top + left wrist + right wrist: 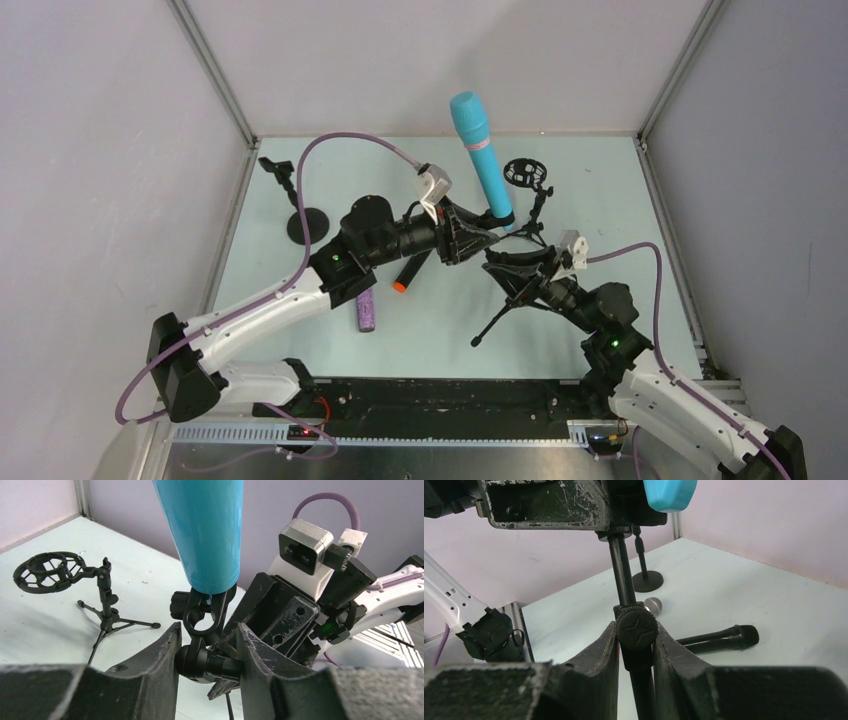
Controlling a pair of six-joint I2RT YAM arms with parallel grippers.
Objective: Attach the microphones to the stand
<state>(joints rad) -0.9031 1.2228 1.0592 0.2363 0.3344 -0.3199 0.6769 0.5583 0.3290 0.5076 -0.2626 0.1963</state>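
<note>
At the middle of the pale table (pixel 600 190), the all-turquoise stick microphone (pixel 483 160) rises from the clip of a black tripod stand (pixel 497 318), seemingly seated. The left gripper (pixel 207 650) clamps the clip's joint and the right gripper (pixel 636 636) clamps the shaft's knob. The purple glitter microphone (pixel 366 312) and the black, orange-ended microphone (pixel 410 270) lie loose nearby, not yet mounted.

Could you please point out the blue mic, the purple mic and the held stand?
blue mic (pixel 484 165): top view, mid-body.
purple mic (pixel 366 311): top view, handle.
held stand (pixel 622 577): right wrist view, pole.
</note>
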